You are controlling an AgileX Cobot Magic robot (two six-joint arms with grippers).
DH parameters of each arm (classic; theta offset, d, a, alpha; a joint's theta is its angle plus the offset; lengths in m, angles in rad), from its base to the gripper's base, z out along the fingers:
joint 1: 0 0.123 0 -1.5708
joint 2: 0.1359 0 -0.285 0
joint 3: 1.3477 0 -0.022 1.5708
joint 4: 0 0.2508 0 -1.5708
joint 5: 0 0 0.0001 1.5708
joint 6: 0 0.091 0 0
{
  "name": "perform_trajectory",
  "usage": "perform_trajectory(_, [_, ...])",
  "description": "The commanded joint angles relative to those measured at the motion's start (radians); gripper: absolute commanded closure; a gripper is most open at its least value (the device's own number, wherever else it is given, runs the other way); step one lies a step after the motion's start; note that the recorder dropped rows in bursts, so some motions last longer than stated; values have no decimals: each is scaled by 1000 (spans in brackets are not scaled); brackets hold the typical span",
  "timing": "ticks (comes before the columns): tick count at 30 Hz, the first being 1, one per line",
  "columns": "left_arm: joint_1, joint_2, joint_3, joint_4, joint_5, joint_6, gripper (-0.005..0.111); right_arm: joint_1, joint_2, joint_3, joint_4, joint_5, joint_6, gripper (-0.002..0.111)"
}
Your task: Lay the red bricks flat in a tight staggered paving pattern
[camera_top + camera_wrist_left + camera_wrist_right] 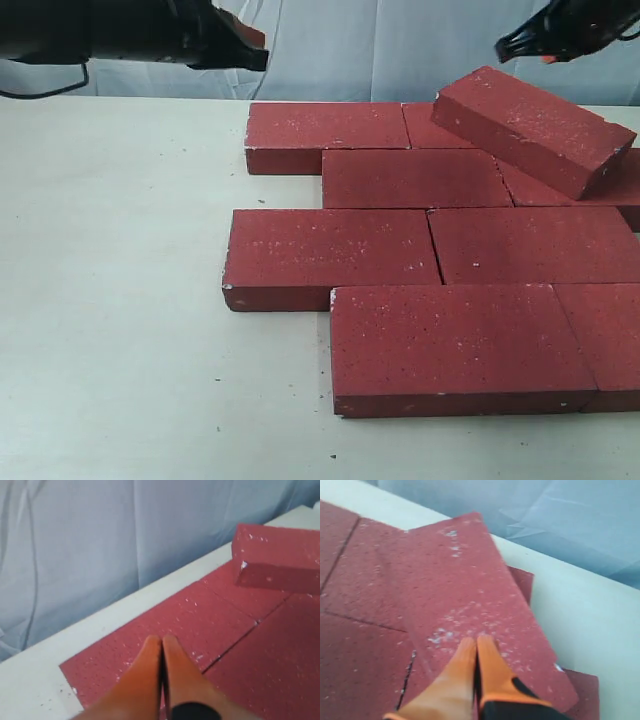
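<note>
Though atop others, top brick [533,128] diagonal

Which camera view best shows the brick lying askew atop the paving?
The exterior view: the stray brick appears almost whole, resting diagonally across the laid bricks. The right wrist view shows its top face close up; the left wrist view shows only one end.

Exterior view: the front-right brick [612,340] runs off the right edge. The top brick [530,128] covers parts of the back bricks [420,128] under it. The left arm [100,35] and right arm [585,25] are cut off at the top. Right wrist view is blurry, grain smeared.
</note>
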Motion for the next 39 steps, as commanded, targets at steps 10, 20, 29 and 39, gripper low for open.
perform_trajectory(10, [-46, 22, -8, 566, 266, -496, 107, -215, 337, -439, 109, 136, -43, 109])
perform_trajectory(20, [-46, -29, 110, 784, 373, -668, 107, -225, 597, -782, 179, 203, -137, 109])
perform_trajectory(29, [-46, -43, 122, 784, 328, -668, 107, -225, 674, -829, 209, 267, -198, 109])
perform_trajectory(39, [-46, -43, 122, 784, 320, -666, 107, -222, 656, -832, 291, 421, -270, 109])
